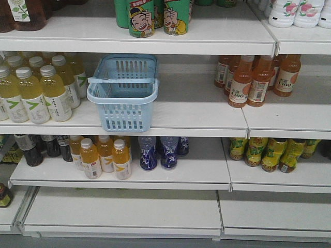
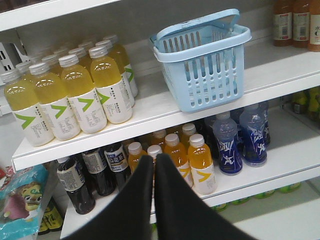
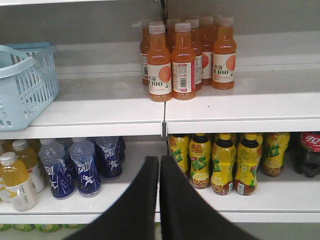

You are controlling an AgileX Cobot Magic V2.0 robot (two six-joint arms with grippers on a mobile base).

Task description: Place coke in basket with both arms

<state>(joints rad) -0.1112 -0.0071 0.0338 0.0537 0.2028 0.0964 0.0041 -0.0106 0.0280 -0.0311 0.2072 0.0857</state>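
The light blue basket [image 1: 123, 93] stands on the middle shelf, handles resting on its rim, with nothing showing inside; it also appears in the left wrist view [image 2: 202, 65] and at the left edge of the right wrist view [image 3: 25, 85]. The coke [image 3: 310, 152], dark with a red label, is cut off by the right edge on the shelf below, beside yellow-labelled bottles. My left gripper [image 2: 153, 157] is shut and empty, in front of the orange-drink bottles below and left of the basket. My right gripper [image 3: 159, 159] is shut and empty, left of the coke. Neither arm shows in the front view.
Pale yellow bottles [image 1: 36, 88] crowd the shelf left of the basket, and orange bottles [image 1: 253, 80] stand to its right. The shelf below holds dark black-and-white-labelled bottles [image 2: 95, 172], orange-yellow bottles [image 2: 192, 160], blue bottles [image 3: 80, 165] and yellow tea bottles [image 3: 225, 160]. Green cans [image 1: 155, 18] sit on top.
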